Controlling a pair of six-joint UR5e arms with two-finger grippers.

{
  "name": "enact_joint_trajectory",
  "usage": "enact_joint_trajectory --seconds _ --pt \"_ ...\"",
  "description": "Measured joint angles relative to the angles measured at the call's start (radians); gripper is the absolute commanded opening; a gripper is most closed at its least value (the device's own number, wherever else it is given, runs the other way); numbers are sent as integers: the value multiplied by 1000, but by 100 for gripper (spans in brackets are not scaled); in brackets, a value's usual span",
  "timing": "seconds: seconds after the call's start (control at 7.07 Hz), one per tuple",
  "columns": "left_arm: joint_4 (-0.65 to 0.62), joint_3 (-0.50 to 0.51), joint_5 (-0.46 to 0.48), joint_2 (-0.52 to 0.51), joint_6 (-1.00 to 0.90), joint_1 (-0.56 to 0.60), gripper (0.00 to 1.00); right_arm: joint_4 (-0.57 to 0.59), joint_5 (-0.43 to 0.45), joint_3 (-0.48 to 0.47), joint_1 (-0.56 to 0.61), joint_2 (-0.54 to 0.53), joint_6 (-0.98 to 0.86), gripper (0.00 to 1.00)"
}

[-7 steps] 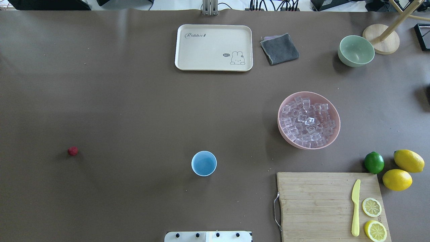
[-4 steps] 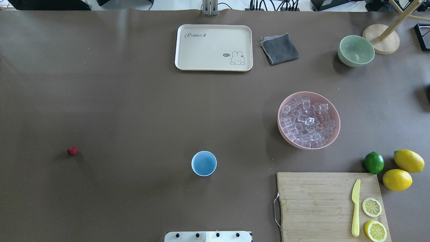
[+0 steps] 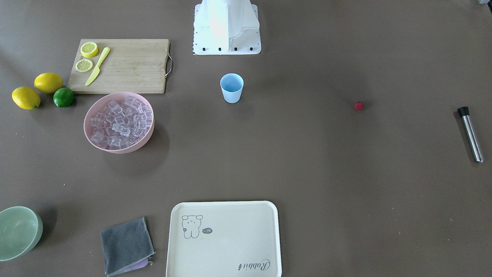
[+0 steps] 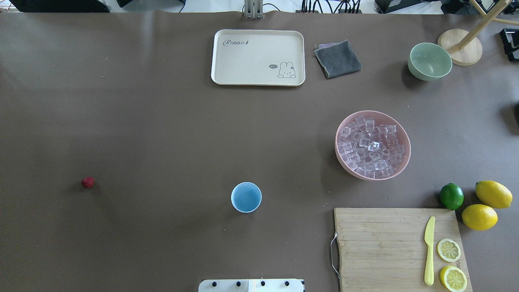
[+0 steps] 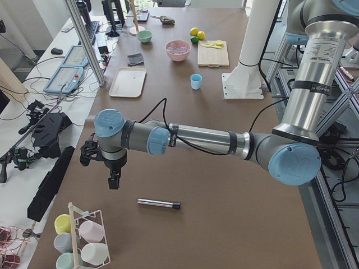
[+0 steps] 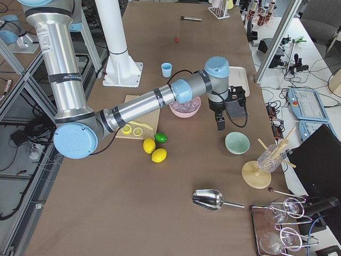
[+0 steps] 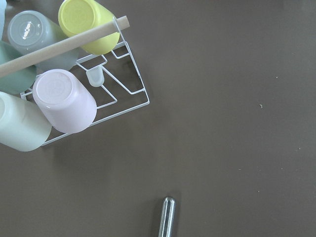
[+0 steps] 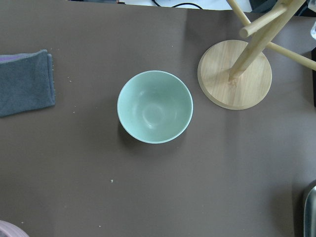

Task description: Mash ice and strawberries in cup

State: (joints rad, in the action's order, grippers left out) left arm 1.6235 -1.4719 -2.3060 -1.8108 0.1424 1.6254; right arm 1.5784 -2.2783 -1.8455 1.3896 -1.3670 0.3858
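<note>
The jaws on both arms are hard to read. The left gripper and the right gripper show only in the side views, and neither wrist camera catches its own fingers. I cannot tell whether they are spread or pressed together.

The left gripper hangs over the far left end of the table. A steel muddler with a black tip lies flat on the table near it, and a wire rack of upturned cups stands close by. The right gripper hovers at the right end, above the pale green bowl, which has the round wooden foot of a stand just beside it.

The cup stands upright near the robot's base, about midway along the table. Its blue bottom shows, so it looks empty. The strawberry lies alone on the bare table, well to the left of the cup. The ice is heaped in the pink bowl, to the right of the cup and a little farther from the robot. A metal scoop lies at the far right end, close beside the rack of glasses.

By my reading the task has hardly begun, because nothing has reached the cup. Ice has yet to go in, perhaps by way of the scoop. The berry must also be carried across from the left. Only then can the muddler be picked up and pressed down into the cup.
</note>
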Motion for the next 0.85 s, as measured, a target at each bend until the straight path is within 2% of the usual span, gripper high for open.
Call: enact_joint_trajectory --seconds 0.28,0.57,0.85 --pt "0 -5 -4 0 3 -4 99 2 5 -66 -78 10 146 98" --pt "0 -13 -19 6 5 -6 99 3 25 -118 -162 13 205 98" --pt "0 -9 -24 1 6 -7 99 1 100 -145 -266 19 225 99"
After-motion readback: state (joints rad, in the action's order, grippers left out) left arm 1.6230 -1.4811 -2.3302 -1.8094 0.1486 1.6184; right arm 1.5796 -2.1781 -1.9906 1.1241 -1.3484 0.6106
